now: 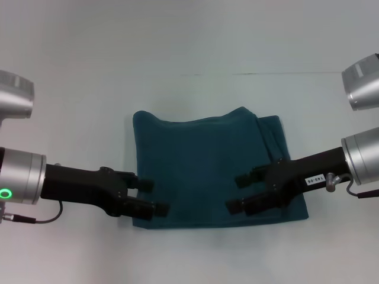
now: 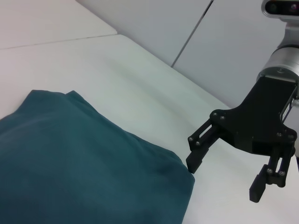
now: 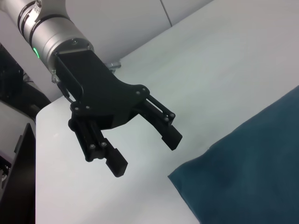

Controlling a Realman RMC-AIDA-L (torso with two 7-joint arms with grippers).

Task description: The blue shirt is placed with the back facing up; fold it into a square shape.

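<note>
The blue shirt (image 1: 207, 171) lies folded into a rough square on the white table (image 1: 177, 100), plain side up, with no lettering showing. My left gripper (image 1: 154, 197) is open and empty at the shirt's near left corner. My right gripper (image 1: 237, 193) is open and empty over the shirt's near right part. In the left wrist view the right gripper (image 2: 224, 179) has one fingertip close to a corner of the shirt (image 2: 84, 172). In the right wrist view the left gripper (image 3: 145, 155) hovers over bare table beside the shirt's corner (image 3: 252, 168).
White tabletop surrounds the shirt on all sides. A thin seam (image 1: 254, 73) runs across the table behind the shirt. Silver arm segments show at the upper left (image 1: 12, 94) and upper right (image 1: 361, 83). The table's edge (image 3: 42, 140) shows in the right wrist view.
</note>
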